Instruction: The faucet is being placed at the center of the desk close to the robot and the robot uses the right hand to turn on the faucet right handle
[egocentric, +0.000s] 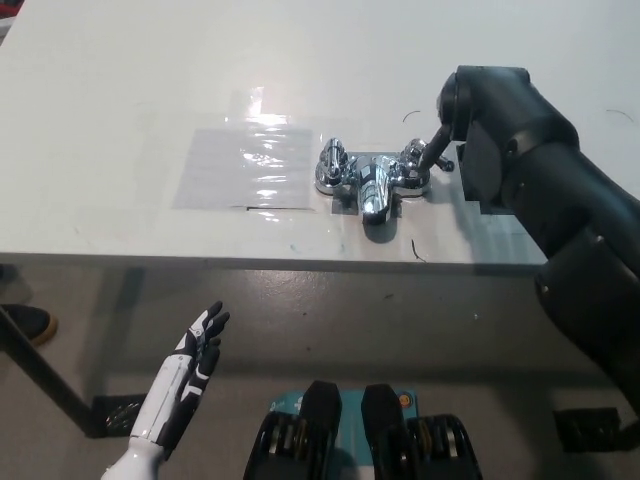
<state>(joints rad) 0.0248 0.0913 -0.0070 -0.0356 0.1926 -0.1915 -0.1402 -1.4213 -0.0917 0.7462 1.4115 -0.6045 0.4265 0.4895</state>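
A chrome faucet (372, 182) stands on the white desk (120, 80), in the middle near the front edge, its spout pointing toward me. Its left handle (330, 164) is free. My black right hand (438, 142) reaches in from the right and touches the faucet's right handle (412, 170). The wrist and forearm hide most of that hand, so its grip does not show. My white left hand (196, 350) hangs open at the lower left, below the desk edge, with nothing in it.
A clear plastic sheet (245, 165) is taped flat on the desk just left of the faucet. A small dark mark (414, 250) lies near the front edge. Under the desk at the far left are a dark table leg (40, 385) and a shoe (25, 322).
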